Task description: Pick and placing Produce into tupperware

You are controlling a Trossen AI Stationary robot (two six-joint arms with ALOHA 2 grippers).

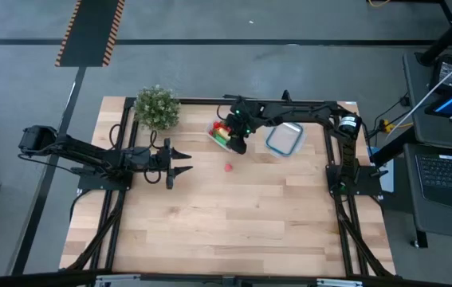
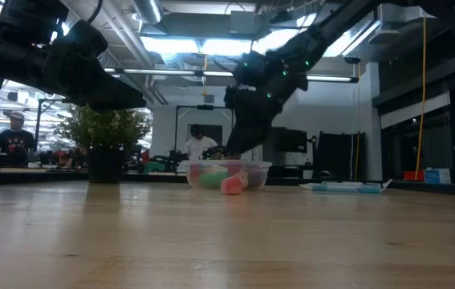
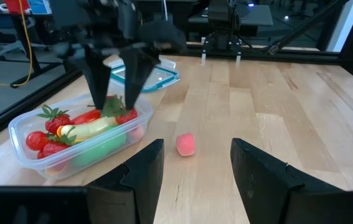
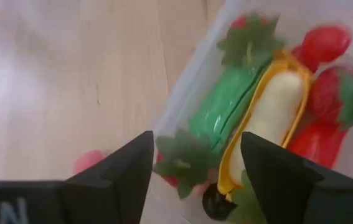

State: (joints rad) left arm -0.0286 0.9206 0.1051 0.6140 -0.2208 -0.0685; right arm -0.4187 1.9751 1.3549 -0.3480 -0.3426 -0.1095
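Dark fingers of my left tool fill the bottom of the left wrist view, spread wide with nothing between them; that arm waits stretched level over the left middle of the surface. From my right wrist I see the right tool parted and empty, hanging directly over the tupperware, whose far wall is cut off at the frame edge. Its arm reaches in from the upper right of the high view, bent down steeply. Inside the container lie the banana, a green piece and blurred red pieces. One pink-red piece sits apart on the wood, near the container. In the high view the container's contents are mostly visible beside the right tool.
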